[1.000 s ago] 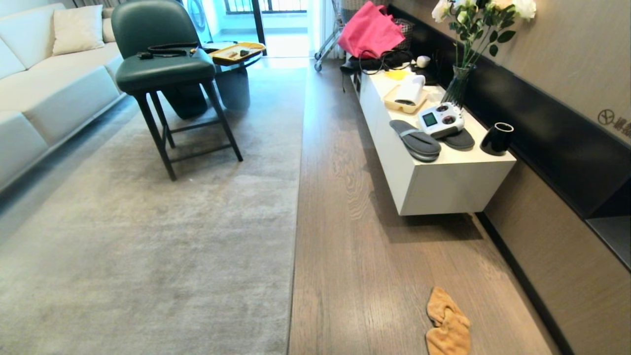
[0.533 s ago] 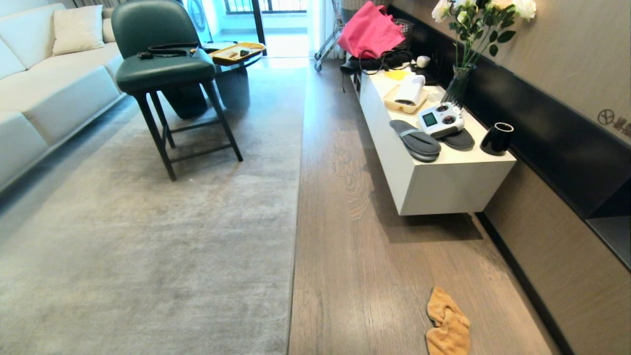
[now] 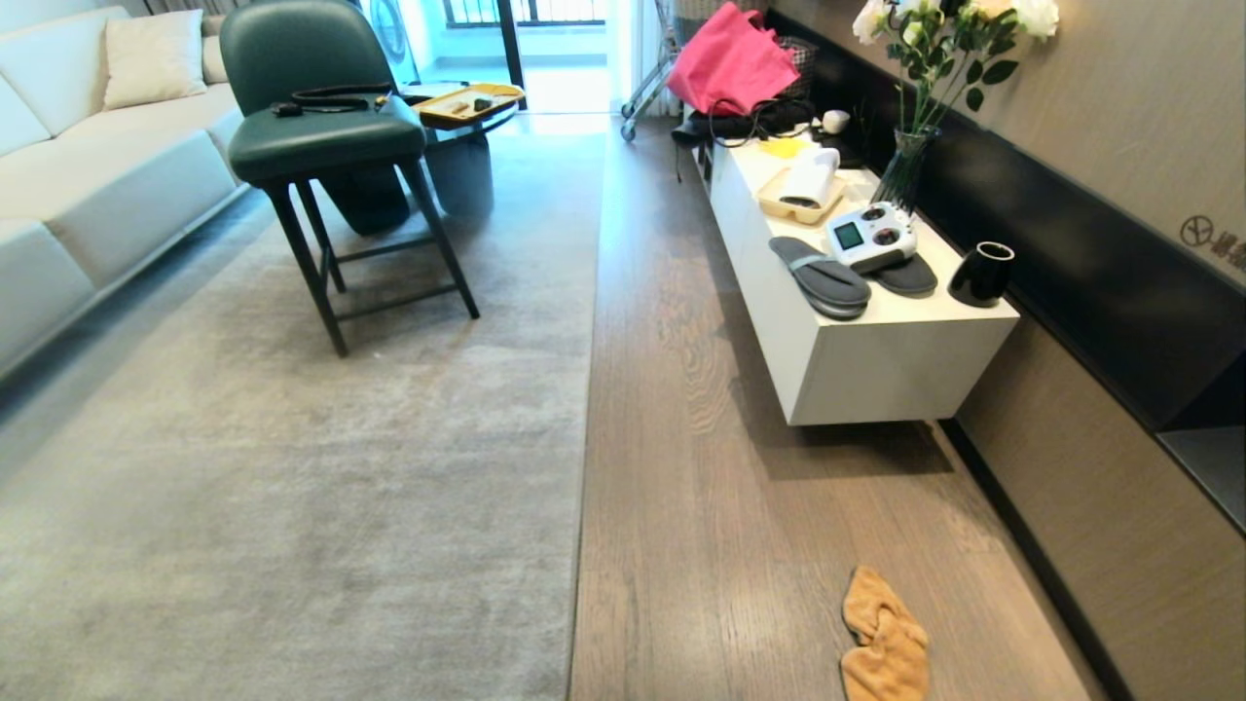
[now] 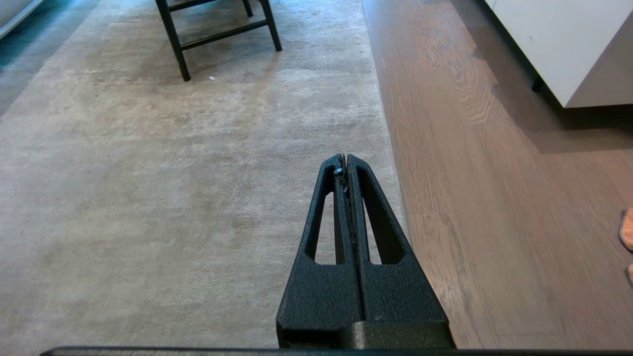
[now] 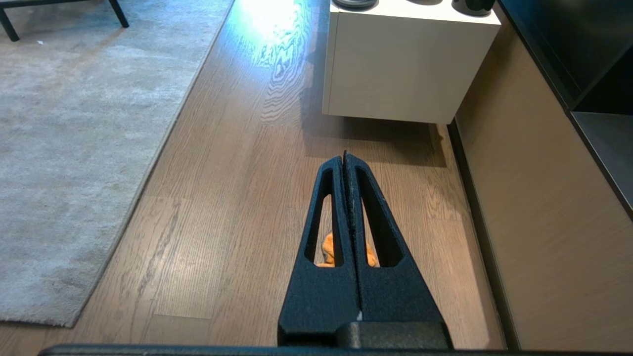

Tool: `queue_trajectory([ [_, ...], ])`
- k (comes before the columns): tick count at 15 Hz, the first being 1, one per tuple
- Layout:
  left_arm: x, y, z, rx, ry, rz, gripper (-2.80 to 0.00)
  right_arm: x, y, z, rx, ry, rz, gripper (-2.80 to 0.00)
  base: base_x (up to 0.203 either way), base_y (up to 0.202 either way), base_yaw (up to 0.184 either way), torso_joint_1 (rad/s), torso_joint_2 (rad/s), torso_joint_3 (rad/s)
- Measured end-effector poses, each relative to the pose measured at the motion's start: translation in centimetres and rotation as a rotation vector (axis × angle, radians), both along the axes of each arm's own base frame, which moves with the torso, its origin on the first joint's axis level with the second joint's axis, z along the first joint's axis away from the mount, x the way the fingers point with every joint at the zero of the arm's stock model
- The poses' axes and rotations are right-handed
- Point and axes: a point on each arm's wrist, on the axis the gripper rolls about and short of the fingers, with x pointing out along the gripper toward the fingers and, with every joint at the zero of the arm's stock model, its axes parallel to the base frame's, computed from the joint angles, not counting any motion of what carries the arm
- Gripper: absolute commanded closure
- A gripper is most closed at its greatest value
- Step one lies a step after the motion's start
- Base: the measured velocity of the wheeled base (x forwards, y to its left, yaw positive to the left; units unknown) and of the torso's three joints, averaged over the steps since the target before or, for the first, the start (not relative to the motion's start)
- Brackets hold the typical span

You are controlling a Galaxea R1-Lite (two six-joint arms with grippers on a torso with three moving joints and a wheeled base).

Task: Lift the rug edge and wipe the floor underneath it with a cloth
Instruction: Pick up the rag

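On the far left sits a white sofa (image 3: pixel 88 166) with a pillow (image 3: pixel 154 56) on it. Next to it a green chair (image 3: pixel 321 117) stands on the big grey rug (image 3: pixel 292 467). The left claw (image 4: pixel 345 165) hangs above the rug, close to its border, with its two fingers pressed tight together and nothing in them. The rug edge (image 3: pixel 584 409) runs in a straight line and lies flat on the floor (image 3: pixel 701 506), which is brown wood. The right claw (image 5: pixel 344 160) hangs over the wood floor, its fingers pressed together too, holding nothing. The cloth (image 3: pixel 884 638) is an orange-yellow rag lying crumpled on the floor, well apart from the rug edge and nearer the wall; in the right wrist view a bit of it peeks through the claw's finger holes. Past it, a white surface (image 3: pixel 876 370) carries grey slippers (image 3: pixel 820 277), a white remote (image 3: pixel 871 237), a black cup (image 3: pixel 981 274) and a vase of flowers (image 3: pixel 905 166)
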Motion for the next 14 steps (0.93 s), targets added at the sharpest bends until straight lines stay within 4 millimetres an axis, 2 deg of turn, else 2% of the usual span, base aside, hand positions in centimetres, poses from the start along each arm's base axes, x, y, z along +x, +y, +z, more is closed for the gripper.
queue_trajectory([
  [14, 0.00, -0.01, 0.01, 0.002, -0.001, -0.004, 0.00, 0.00, 0.00, 0.00, 0.000, 0.000, 0.000, 0.00, 0.000, 0.000, 0.000, 0.000, 0.00, 0.000],
])
